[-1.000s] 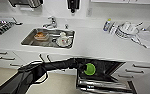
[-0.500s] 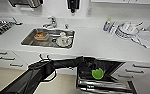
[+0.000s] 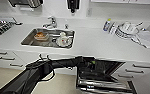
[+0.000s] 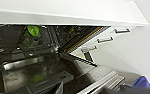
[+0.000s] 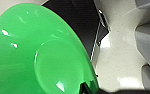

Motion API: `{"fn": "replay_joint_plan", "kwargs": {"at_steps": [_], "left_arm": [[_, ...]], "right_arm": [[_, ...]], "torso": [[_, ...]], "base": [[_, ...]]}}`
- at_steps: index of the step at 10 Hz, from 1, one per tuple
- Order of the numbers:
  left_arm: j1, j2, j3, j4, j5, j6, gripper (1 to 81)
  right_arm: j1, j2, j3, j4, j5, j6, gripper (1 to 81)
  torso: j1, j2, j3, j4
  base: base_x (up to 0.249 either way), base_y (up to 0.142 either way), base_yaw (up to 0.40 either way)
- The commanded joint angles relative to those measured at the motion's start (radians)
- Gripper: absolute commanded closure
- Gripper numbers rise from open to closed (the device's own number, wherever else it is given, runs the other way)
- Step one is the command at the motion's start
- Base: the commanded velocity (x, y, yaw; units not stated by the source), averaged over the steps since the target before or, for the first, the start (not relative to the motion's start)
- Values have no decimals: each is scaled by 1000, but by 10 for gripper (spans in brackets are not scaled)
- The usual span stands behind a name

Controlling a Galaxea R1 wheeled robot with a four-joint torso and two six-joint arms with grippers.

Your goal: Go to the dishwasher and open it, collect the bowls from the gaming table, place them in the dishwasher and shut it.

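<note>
1. From my head camera I'm looking down on a white counter [image 3: 96,45] with the dishwasher [image 3: 101,75] below it at about 5 o'clock, its door dropped open and the dark interior exposed.
2. My left arm [image 3: 41,71] comes in from 7 o'clock and reaches right, its end at the dishwasher's upper opening; a speck of green shows there, though it's too blurred for me to call.
3. In the left wrist view I see inside the machine: a small green bowl [image 4: 33,30] sits far back in the dark rack, and the open door [image 4: 41,75] gleams below it with a green reflection. I cannot tell how the left jaws stand.
4. The right wrist view has a big glossy green bowl [image 5: 41,57] pressed close to the camera, with pale speckled floor beyond. It looks carried by the right gripper, but I cannot tell the jaw state.
5. On the counter, the sink [image 3: 49,37] at 11 o'clock holds dishes; a stack of plates [image 3: 126,30] sits at 2 o'clock beside a bottle [image 3: 106,24].
6. White drawers [image 3: 138,68] flank the dishwasher.
</note>
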Motion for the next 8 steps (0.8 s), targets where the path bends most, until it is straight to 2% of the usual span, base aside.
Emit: {"fn": "replay_joint_plan", "kwargs": {"at_steps": [1, 2, 6, 8], "left_arm": [[-10, -261, 282, 25, 23, 9, 10], [39, -388, 367, 52, 23, 13, 10], [177, -757, 648, 140, 19, 15, 10], [312, -858, 723, 202, 16, 33, 10]], "right_arm": [[60, -129, 137, -11, -83, -3, 811], [80, -196, 216, -12, -85, -3, 811], [177, -498, 490, 4, -82, -1, 811], [249, -571, 542, 15, -94, 8, 811]], "torso": [[0, 0, 0, 0], [0, 0, 0, 0], [0, 0, 0, 0], [0, 0, 0, 0]], "base": [[0, 0, 0], [0, 0, 0], [0, 0, 0], [0, 0, 0]]}}
